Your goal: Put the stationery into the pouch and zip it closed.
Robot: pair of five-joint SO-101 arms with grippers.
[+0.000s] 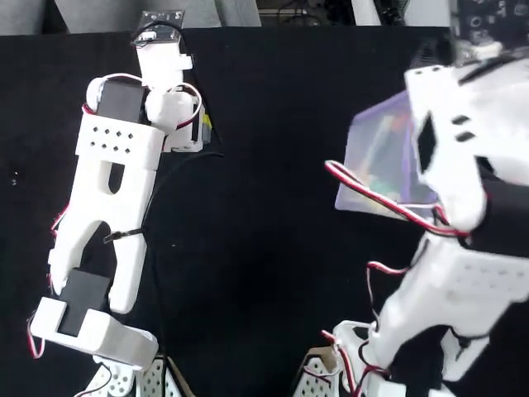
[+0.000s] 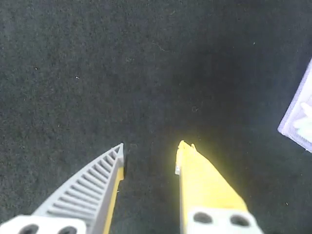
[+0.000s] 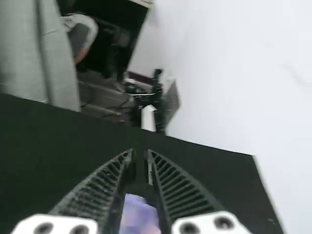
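Observation:
A translucent purple pouch (image 1: 376, 161) with colourful stationery inside lies on the black table (image 1: 264, 248), right of centre. My raised right arm (image 1: 463, 165) covers its right part. My right gripper (image 3: 146, 158) is shut, its dark ribbed fingers (image 3: 168, 178) pointing over the table's far edge, and a patch of the pouch (image 3: 139, 214) shows beneath them. My left gripper (image 2: 148, 148) hangs open over bare table, one finger grey, the other yellow, with nothing between them. A corner of the pouch (image 2: 301, 122) lies off to its side. The left gripper (image 1: 198, 131) sits well left of the pouch.
Beyond the table's far edge are a grey curtain (image 3: 34, 53), cables and a white wall (image 3: 234, 68). The arm bases (image 1: 331, 372) stand at the near edge. Open black table lies between the two arms.

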